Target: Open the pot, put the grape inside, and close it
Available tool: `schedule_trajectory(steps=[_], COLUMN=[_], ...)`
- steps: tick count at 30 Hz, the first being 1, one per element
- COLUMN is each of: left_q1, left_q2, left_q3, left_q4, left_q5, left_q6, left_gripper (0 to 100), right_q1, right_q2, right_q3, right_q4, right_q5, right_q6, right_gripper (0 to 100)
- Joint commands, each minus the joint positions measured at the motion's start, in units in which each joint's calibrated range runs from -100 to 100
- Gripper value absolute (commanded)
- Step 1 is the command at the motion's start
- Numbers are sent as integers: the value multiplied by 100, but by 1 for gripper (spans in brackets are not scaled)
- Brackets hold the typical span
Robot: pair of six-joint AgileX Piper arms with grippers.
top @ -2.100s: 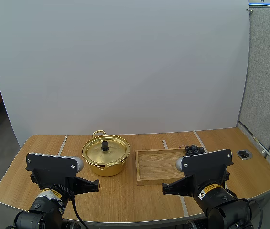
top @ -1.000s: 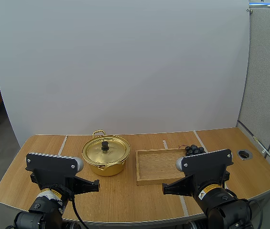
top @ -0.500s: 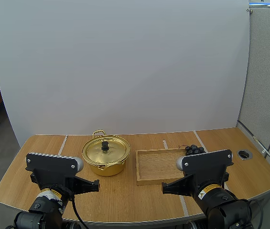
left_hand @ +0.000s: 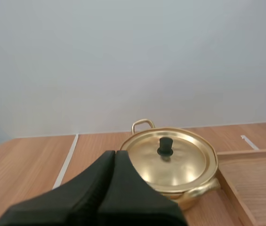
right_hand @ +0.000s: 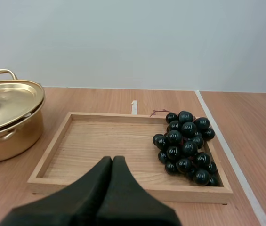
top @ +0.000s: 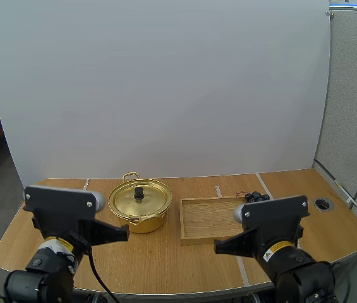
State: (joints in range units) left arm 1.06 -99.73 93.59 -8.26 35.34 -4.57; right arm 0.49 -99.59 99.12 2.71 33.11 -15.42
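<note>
Wooden desk (top: 165, 262), plain white backdrop behind it. Gold pot (top: 139, 213) sits left of centre with its lid (top: 145, 202) on. Black knob (top: 139, 191) stands upright mid-lid. One pot handle (left_hand: 206, 187) sticks out on the side toward the tray, a second loop sits at the far side.

Wooden tray (top: 206, 222) lies flat just right of the pot, close but not touching.

Grapes (right_hand: 184, 143): dark bunch lying inside the tray at its right end, up against the right rim. A short reddish stem points to the far rim.

Left end effector (left_hand: 115, 153): fingers together as one dark wedge, nothing held. It points at the pot's left side and is clear of it.

Right end effector (right_hand: 112, 159): fingers together too, nothing held. It sits in front of the tray's near rim, roughly mid-length, with the grapes off to its right and the pot off to its left.

High view: both arms are at the desk's near edge. Left arm (top: 64, 211) is near the pot's left side, right arm (top: 273, 221) in front of the tray's right end. White tape lines (top: 218, 190) run front to back across the desk.
</note>
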Motion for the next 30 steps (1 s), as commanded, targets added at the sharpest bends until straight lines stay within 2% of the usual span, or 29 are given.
schedule_trajectory(steps=[1,8,15,23,30], left_q1=[11,11,11,11,11], left_q2=[-27,-27,-27,-27,-27], left_q3=[-875,-1418,-2207,-3442,-4342], left_q4=[-72,-19,-7,-7,-7], left_q5=[279,334,890,2412,3758], left_q6=[-50,-14,-14,-14,-14], left_gripper=[0,0,0,0,0], right_q1=[-19,-19,-19,-19,-19], right_q2=[-41,-41,-41,-41,-41], right_q3=[-907,-2045,-3243,-4554,-5298], right_q4=[-34,-43,-111,-123,-123], right_q5=[588,1530,2909,4205,5366], right_q6=[-24,-24,-24,-24,-24], right_gripper=[0,0,0,0,0])
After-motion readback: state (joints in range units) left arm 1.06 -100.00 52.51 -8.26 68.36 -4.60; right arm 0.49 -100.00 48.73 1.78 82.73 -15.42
